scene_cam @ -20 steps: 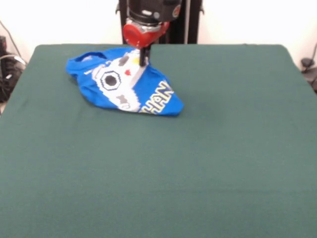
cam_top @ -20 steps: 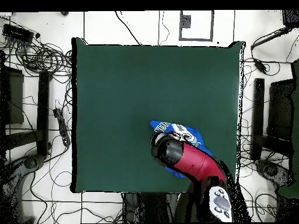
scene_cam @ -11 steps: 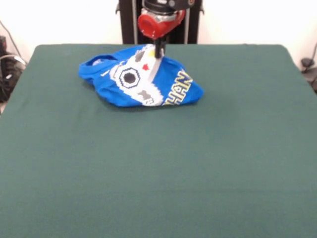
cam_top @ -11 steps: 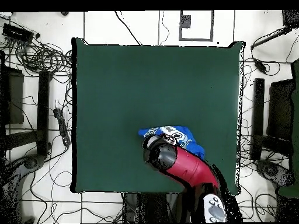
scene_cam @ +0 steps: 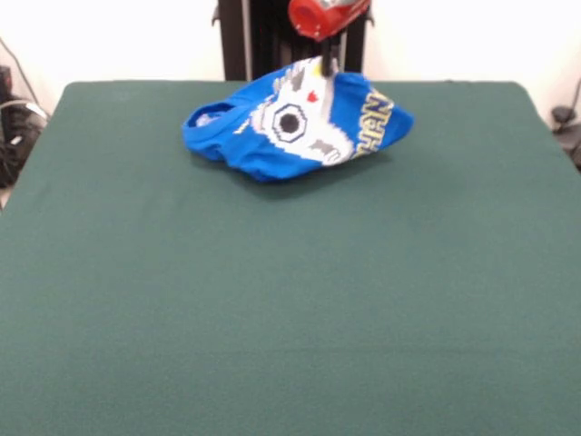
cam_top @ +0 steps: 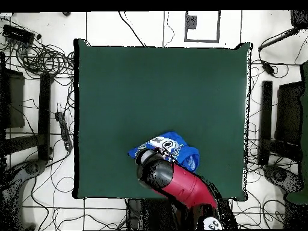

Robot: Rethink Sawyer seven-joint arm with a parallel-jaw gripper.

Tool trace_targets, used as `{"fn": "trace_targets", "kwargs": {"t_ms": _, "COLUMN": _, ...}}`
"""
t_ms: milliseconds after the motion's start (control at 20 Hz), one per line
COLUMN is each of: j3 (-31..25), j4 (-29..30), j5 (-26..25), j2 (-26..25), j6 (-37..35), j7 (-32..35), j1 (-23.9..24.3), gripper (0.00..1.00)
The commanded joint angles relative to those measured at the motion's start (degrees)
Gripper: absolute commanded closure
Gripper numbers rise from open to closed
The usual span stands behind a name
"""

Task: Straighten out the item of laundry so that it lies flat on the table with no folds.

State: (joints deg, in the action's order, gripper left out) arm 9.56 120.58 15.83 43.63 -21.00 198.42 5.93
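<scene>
The item of laundry [scene_cam: 295, 127] is a bright blue T-shirt with a white-grey pixel print and yellow lettering, bunched in a tented heap near the far edge of the table [scene_cam: 290, 309]. My gripper [scene_cam: 327, 71] is shut on a peak of the cloth at the top of the heap and holds it lifted. The lower folds rest on the green surface. In the overhead view the item of laundry [cam_top: 174, 147] lies close to the table's [cam_top: 162, 90] bottom edge. There the red arm [cam_top: 177, 183] covers part of it and hides the gripper.
The black pedestal column [scene_cam: 250, 41] stands just behind the shirt. Cables [cam_top: 36, 57] and dark stands [cam_top: 266, 120] surround the table on the floor. The table's edge [cam_top: 162, 197] runs close under the shirt in the overhead view.
The gripper has risen and moved right in the front view, dragging the shirt with it along the far edge. The shirt's peak now hangs higher.
</scene>
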Motion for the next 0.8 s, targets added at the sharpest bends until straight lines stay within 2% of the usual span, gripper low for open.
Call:
{"fn": "trace_targets", "kwargs": {"t_ms": 50, "j3": -8.33, "j4": 10.24, "j5": 4.69, "j2": 1.99, "j6": 2.65, "j7": 4.72, "j1": -1.89, "gripper": 1.0}}
{"fn": "trace_targets", "kwargs": {"t_ms": 250, "j3": -7.09, "j4": 7.67, "j5": 2.38, "j2": -0.85, "j6": 3.46, "j7": 1.83, "j1": -0.23, "gripper": 1.0}}
{"fn": "trace_targets", "kwargs": {"t_ms": 350, "j3": -5.43, "j4": 5.67, "j5": -0.67, "j2": -0.95, "j6": 1.91, "j7": -2.41, "j1": 2.36, "gripper": 1.0}}
{"fn": "trace_targets", "kwargs": {"t_ms": 600, "j3": -5.06, "j4": -0.18, "j5": -11.03, "j2": -0.67, "j6": 1.76, "j7": -15.32, "j1": 15.21, "gripper": 1.0}}
{"fn": "trace_targets", "kwargs": {"t_ms": 800, "j3": -6.91, "j4": -6.38, "j5": -20.0, "j2": -1.55, "j6": -1.57, "j7": -21.65, "j1": 22.98, "gripper": 1.0}}
